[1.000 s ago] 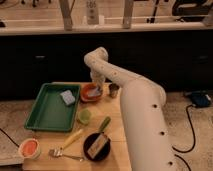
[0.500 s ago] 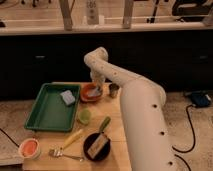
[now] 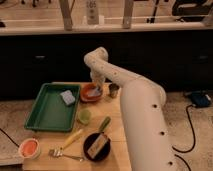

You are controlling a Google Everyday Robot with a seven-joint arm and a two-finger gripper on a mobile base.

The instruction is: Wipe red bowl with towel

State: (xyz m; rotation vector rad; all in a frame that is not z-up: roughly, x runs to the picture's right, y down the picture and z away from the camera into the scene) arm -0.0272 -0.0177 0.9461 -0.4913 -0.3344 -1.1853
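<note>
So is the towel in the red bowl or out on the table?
In: the towel lies inside the red bowl, under the claw reaching down into it.

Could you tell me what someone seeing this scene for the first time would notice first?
The big white robot arm dominates, rising from the lower right and bending down so that its tool sits over the red bowl at the table's far edge, where the grey-blue towel lies. Next comes the green tray on the left, holding a light-blue pad, and the black pan at the near edge.
</note>
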